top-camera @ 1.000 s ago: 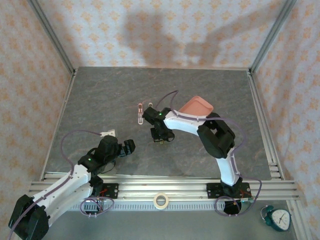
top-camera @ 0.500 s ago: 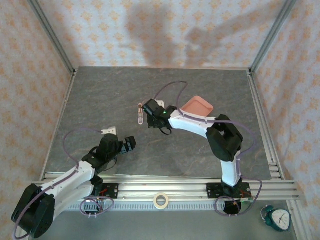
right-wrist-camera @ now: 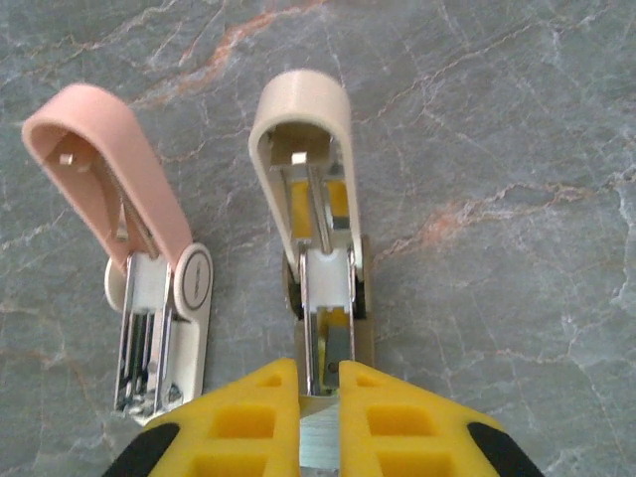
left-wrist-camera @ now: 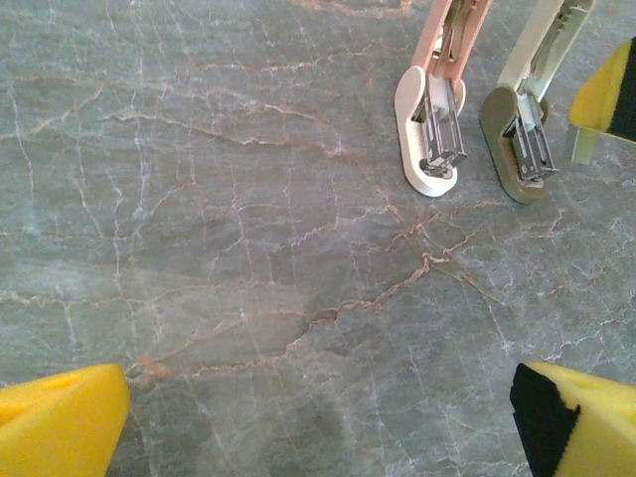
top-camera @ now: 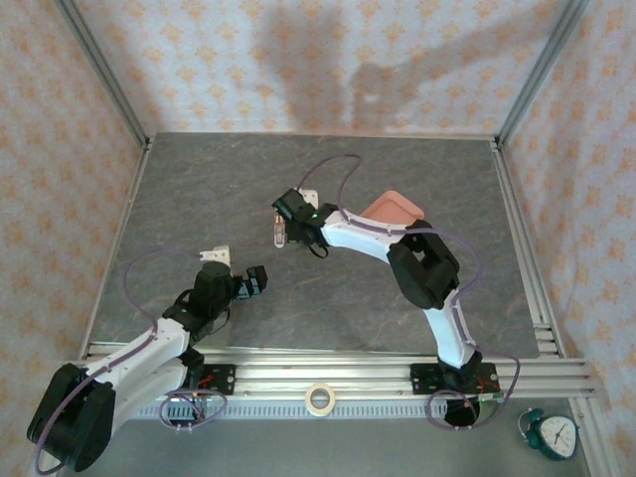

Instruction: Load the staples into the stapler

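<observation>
Looks like the feed-in step: right gripper [right-wrist-camera: 318, 386] clenched on what seem to be staples [right-wrist-camera: 318, 443] bottom centre, nosed up to the cream stapler [right-wrist-camera: 298, 129], pink stapler [right-wrist-camera: 139, 189] open at left, left gripper [left-wrist-camera: 318, 417] released, so next they need lining up and sliding in.

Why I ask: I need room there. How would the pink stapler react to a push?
The pink stapler probably slides easily: it looks small and plastic, on a smooth table. Its lid stands hinged open, so a push there would likely swing the lid rather than shift the whole thing. Pushed off-centre, its narrow base may pivot.
</observation>
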`<state>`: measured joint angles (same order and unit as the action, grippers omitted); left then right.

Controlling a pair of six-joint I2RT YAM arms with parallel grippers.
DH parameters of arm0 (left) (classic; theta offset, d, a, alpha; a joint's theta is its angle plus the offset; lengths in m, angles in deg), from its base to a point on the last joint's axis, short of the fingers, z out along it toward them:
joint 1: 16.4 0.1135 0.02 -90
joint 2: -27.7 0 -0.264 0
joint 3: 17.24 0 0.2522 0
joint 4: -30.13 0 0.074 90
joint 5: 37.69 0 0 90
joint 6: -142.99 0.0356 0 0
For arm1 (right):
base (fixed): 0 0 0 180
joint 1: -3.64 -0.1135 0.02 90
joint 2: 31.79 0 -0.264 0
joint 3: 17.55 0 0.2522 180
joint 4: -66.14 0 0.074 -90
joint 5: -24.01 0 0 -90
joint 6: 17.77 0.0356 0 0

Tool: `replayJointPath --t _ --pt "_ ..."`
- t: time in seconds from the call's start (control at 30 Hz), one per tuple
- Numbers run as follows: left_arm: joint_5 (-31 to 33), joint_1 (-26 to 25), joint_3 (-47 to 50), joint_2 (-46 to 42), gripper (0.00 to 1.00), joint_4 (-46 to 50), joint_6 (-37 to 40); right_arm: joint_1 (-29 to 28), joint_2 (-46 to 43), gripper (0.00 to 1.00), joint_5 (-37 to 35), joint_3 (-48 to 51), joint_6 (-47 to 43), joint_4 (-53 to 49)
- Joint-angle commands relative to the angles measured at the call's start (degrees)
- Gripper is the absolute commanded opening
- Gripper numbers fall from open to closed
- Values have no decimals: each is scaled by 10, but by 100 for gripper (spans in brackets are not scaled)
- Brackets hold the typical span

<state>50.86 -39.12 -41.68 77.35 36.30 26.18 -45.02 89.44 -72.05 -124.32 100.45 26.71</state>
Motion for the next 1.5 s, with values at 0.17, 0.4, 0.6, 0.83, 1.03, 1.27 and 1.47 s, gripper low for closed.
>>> replayJointPath --t 0.17,0.4,0.6,0.83,1.03,1.27,1.47 --pt "32 7 -2 8 100 -34 22 10 24 13 -32 -43 -14 -15" --pt "33 7 -1 9 100 -37 26 11 32 13 -38 -48 -15 -18" --pt "33 7 -1 14 100 -40 23 10 39 13 -32 -46 -20 -15" --pt "29 8 -5 27 100 -42 24 11 44 13 -30 -44 -20 -15" --pt "27 8 -6 31 100 -43 25 11 38 13 -26 -36 -18 -14" --pt "28 7 -6 30 100 -41 25 11 17 13 -29 -25 -16 -11" --pt "28 7 -6 25 100 -39 25 8 -1 13 -30 -15 -11 0"
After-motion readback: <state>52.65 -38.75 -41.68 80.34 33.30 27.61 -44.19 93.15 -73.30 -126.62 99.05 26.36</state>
